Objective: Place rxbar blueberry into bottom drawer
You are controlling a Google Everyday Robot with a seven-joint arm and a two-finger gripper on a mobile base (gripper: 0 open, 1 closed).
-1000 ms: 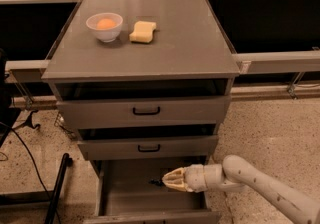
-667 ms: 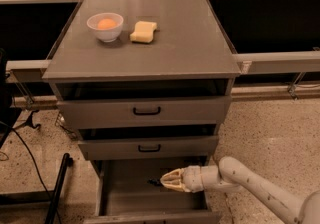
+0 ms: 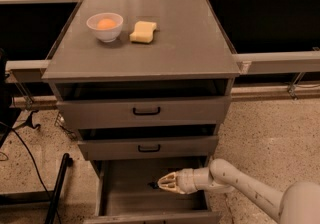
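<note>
Gripper (image 3: 161,183) reaching into the open bottom drawer (image 3: 125,190).
I see the rxbar blueberry (image 3: 151,185) as a dark sliver at its tip; whether it is clamped, I cannot tell.

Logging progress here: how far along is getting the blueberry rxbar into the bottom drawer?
Done: the bottom drawer stands open and the gripper is inside it, low over the floor. In hand: a small dark shape at its tip, likely the rxbar blueberry; held or released, I cannot tell. Left: leaving the bar on the drawer floor and drawing the arm out.
</note>
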